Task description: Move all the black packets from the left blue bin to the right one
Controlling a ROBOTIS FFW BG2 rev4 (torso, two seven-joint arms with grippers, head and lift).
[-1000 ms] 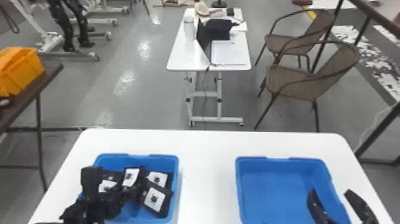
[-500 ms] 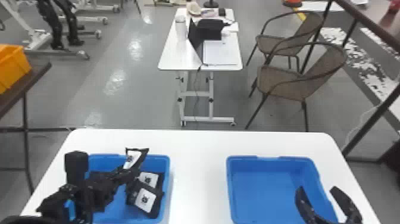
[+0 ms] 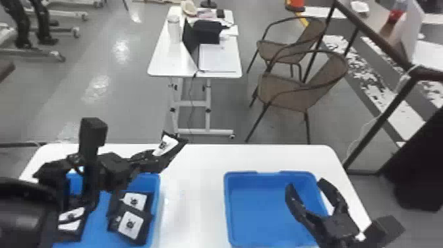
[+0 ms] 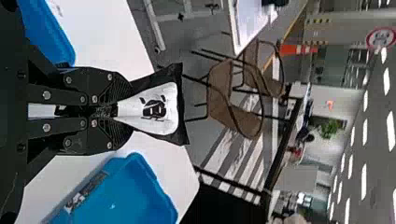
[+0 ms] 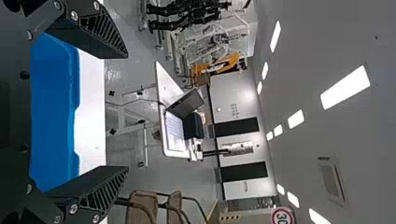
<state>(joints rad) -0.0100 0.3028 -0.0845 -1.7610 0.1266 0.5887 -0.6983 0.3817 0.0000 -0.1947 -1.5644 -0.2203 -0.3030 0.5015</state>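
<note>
White table [image 3: 192, 165], left tool [image 3: 155, 159] pinching black packet [image 3: 166, 145], right tool [image 3: 306, 185] spread wide

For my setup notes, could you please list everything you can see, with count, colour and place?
Held packet: one, black, white label, in the left gripper
Packets: at least three, black, white labels, in the left bin
Left bin: one, blue, on the near table
Right bin: one, blue, same table
Near table: one, white, front
Far table: one, white, behind
Laptop: one, dark lid, far table
Chairs: two, brown, right of the far table
Cone: one, orange, background
Left gripper: one, black, raised near the left bin
Right gripper: one, black, open, at the right bin
</note>
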